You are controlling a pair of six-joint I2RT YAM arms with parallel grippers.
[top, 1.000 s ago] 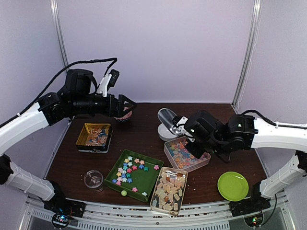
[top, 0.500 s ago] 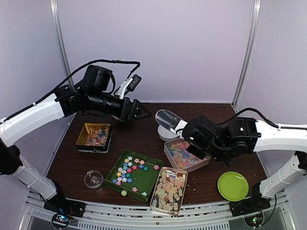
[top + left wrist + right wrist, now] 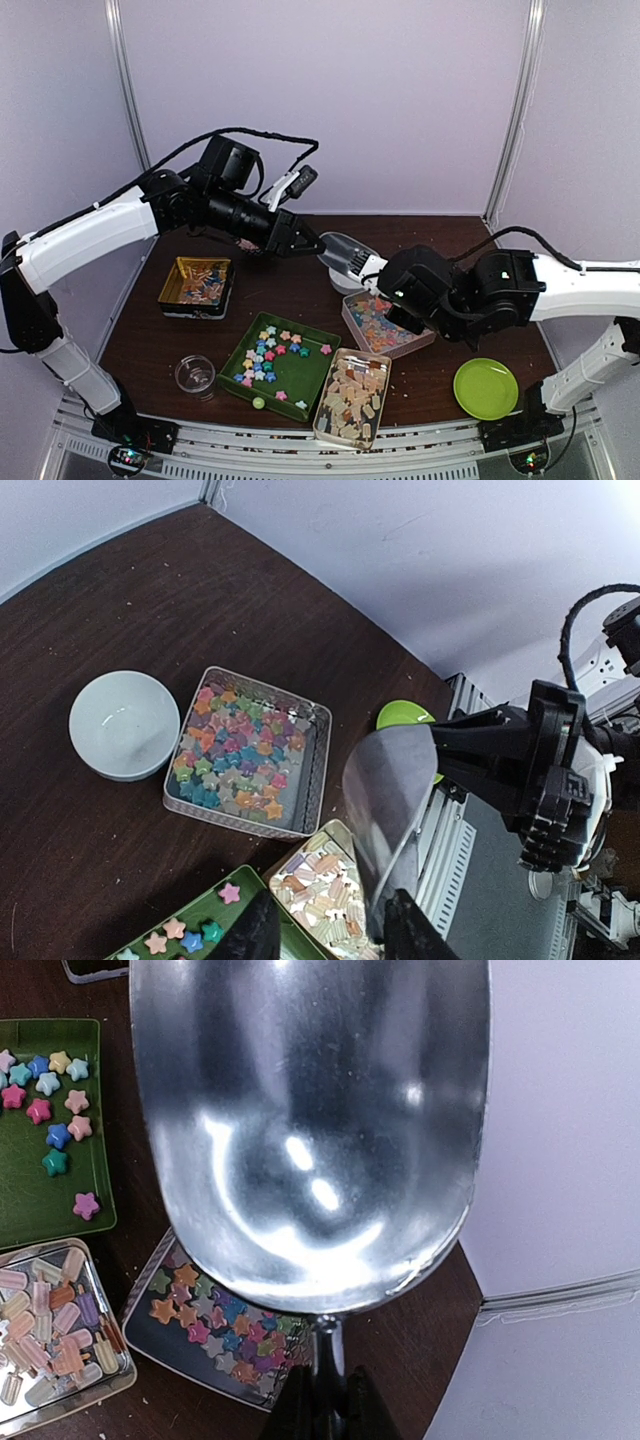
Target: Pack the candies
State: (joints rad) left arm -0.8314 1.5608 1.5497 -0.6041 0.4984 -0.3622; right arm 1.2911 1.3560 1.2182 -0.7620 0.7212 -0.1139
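Observation:
Star candies fill a silver mesh tray point(image 3: 385, 322) point(image 3: 240, 750) point(image 3: 215, 1325), and more lie scattered in a green tray point(image 3: 275, 358) point(image 3: 50, 1130). Pale chunky candies fill a tin point(image 3: 352, 395) point(image 3: 325, 875) point(image 3: 55, 1330). My right gripper point(image 3: 385, 278) point(image 3: 322, 1410) is shut on the handle of an empty metal scoop point(image 3: 345, 250) point(image 3: 310, 1130), holding it in the air. My left gripper point(image 3: 310, 244) point(image 3: 330, 935) has come up to the scoop's mouth. Its jaws are partly open. The scoop's rim point(image 3: 385, 880) sits between the fingers, close to the right one and clear of the left.
A white bowl point(image 3: 343, 280) point(image 3: 123, 723) stands behind the mesh tray, partly hidden by the scoop. A yellow tin of orange sweets point(image 3: 197, 283) sits at the left, a small glass point(image 3: 195, 375) at the front left, and a green plate point(image 3: 486, 388) at the front right.
My left arm has swung right from above the yellow tin to the scoop, and its jaws have narrowed. The right arm has edged the scoop slightly left.

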